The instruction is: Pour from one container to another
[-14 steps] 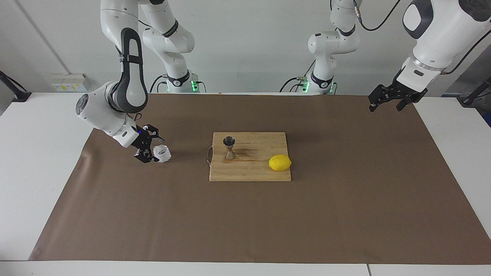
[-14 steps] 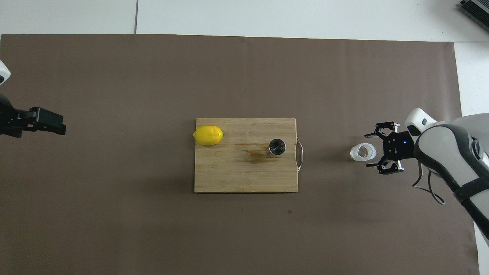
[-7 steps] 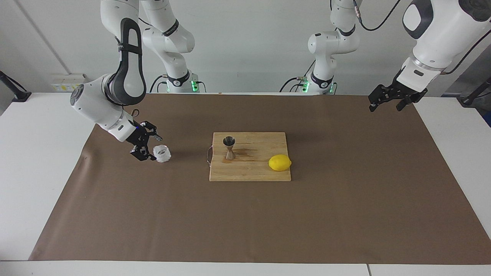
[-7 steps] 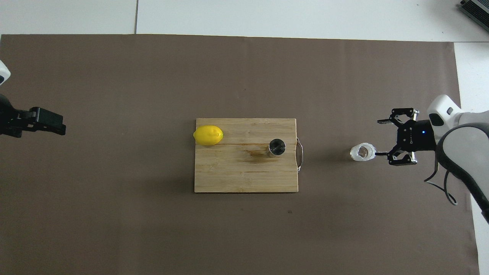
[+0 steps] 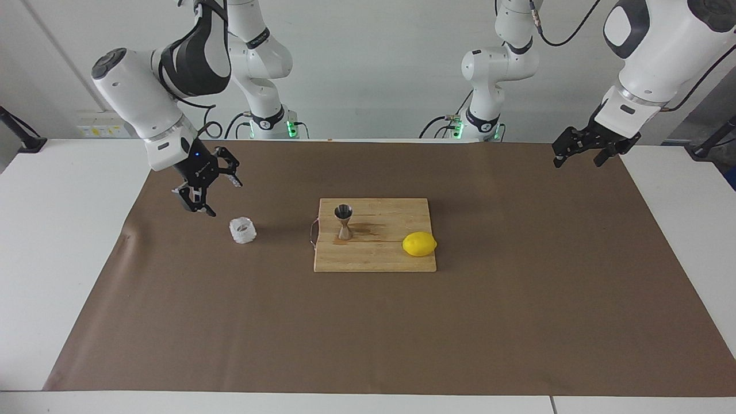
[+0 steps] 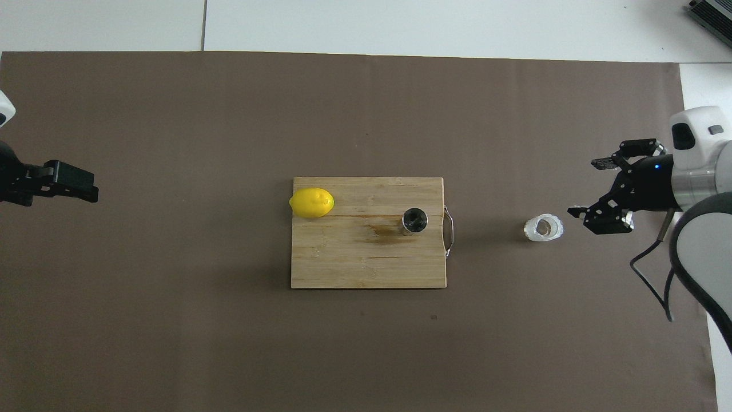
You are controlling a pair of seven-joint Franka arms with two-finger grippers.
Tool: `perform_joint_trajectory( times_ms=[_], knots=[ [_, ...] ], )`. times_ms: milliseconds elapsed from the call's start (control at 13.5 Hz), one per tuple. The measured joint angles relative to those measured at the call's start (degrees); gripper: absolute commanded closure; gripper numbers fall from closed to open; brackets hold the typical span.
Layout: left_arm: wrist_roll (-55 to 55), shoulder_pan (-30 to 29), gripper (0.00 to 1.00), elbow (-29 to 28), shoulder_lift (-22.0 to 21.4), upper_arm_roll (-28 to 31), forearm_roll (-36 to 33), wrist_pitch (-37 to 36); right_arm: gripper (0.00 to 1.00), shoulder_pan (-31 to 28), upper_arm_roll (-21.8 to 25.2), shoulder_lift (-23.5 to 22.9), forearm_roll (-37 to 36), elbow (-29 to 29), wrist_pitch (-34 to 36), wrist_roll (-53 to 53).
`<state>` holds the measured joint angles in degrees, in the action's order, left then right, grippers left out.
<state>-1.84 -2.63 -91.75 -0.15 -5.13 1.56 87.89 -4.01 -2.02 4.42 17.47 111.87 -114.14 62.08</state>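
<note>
Glass cup (image 5: 242, 230) upright on counter (image 5: 368, 322), toward the right arm's end from cutting board (image 5: 379, 256) bearing jigger (image 5: 344, 221); right gripper (image 5: 208, 190) spread above cup, empty; left gripper (image 5: 583, 150) waits, fingers unreadable.

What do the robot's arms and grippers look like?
Both arms are glossy white with dark grey joint panels and black cables. Each base has a green light. The right gripper and the left gripper are black, skeletal, two-finger units; a small blue light glows on the right one.
</note>
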Motion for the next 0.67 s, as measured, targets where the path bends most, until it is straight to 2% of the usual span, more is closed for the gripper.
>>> perform_joint_trajectory(
  times_ms=[296, 667],
  knots=[
    [0.0, 0.0, 0.0, 0.0, 0.0, 0.0, 0.0, 0.0, 0.0, 0.7, -0.1, -0.2, -4.5, -5.8, 3.8, -22.4],
    [0.0, 0.0, 0.0, 0.0, 0.0, 0.0, 0.0, 0.0, 0.0, 1.0, -0.1, -1.3, -11.2, -10.2, 5.6, -46.2]
  ],
)
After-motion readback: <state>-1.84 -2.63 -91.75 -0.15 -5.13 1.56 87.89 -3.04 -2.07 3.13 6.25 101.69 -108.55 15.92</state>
